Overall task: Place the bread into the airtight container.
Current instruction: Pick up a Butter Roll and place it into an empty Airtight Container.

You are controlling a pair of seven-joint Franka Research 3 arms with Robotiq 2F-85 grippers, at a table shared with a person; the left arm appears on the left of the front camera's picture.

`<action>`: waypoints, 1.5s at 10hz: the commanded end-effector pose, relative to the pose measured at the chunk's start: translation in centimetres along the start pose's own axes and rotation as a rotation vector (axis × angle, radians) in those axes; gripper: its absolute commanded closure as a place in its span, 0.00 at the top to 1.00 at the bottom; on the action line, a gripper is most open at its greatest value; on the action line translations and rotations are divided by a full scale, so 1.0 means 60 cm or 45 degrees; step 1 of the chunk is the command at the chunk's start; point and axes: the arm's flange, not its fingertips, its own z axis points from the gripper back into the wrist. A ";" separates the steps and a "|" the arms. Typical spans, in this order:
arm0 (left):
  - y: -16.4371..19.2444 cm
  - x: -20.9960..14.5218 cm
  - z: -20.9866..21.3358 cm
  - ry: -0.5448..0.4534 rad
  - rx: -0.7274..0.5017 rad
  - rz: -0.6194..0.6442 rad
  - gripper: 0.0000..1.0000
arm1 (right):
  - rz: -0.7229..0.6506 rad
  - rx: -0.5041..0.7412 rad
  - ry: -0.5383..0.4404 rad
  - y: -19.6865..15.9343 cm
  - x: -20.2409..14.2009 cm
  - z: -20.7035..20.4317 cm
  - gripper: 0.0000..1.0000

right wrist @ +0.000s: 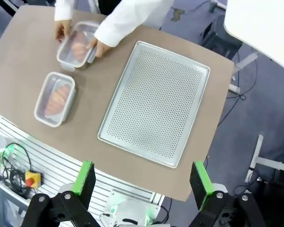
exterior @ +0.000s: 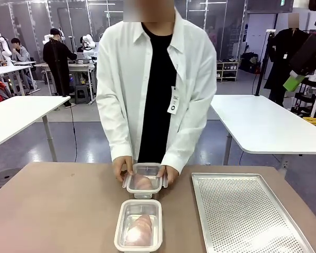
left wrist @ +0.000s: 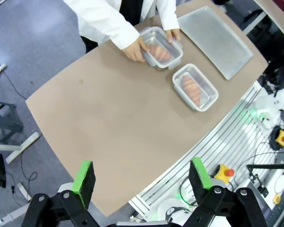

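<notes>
Two containers (exterior: 139,224) (exterior: 145,181) (bread inside each); one tray (exterior: 247,216).

1. The left gripper (left wrist: 142,182), black with green pads, hangs high above the table, its jaws spread wide apart and holding nothing.
2. The right gripper (right wrist: 143,183), also black with green pads, is likewise raised, jaws wide and bare.

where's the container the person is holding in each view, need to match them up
Front view: the held container sits at centre, between the person's hands, just beyond the nearer container.
Left wrist view: upper middle, at the table's far edge.
Right wrist view: upper left, beside a white sleeve.
Shared landmark: the perforated metal tray, also at and.
</notes>
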 end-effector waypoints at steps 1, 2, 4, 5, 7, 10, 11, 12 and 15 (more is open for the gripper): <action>-0.001 -0.001 0.001 0.000 -0.013 -0.025 1.00 | 0.044 0.017 -0.001 -0.005 0.000 0.008 1.00; -0.001 -0.001 0.001 0.000 -0.013 -0.025 1.00 | 0.044 0.017 -0.001 -0.005 0.000 0.008 1.00; -0.001 -0.001 0.001 0.000 -0.013 -0.025 1.00 | 0.044 0.017 -0.001 -0.005 0.000 0.008 1.00; -0.001 -0.001 0.001 0.000 -0.013 -0.025 1.00 | 0.044 0.017 -0.001 -0.005 0.000 0.008 1.00; -0.001 -0.001 0.001 0.000 -0.013 -0.025 1.00 | 0.044 0.017 -0.001 -0.005 0.000 0.008 1.00; -0.001 -0.001 0.001 0.000 -0.013 -0.025 1.00 | 0.044 0.017 -0.001 -0.005 0.000 0.008 1.00; -0.001 -0.001 0.001 0.000 -0.013 -0.025 1.00 | 0.044 0.017 -0.001 -0.005 0.000 0.008 1.00; -0.001 -0.001 0.001 0.000 -0.013 -0.025 1.00 | 0.044 0.017 -0.001 -0.005 0.000 0.008 1.00; -0.001 -0.001 0.001 0.000 -0.013 -0.025 1.00 | 0.044 0.017 -0.001 -0.005 0.000 0.008 1.00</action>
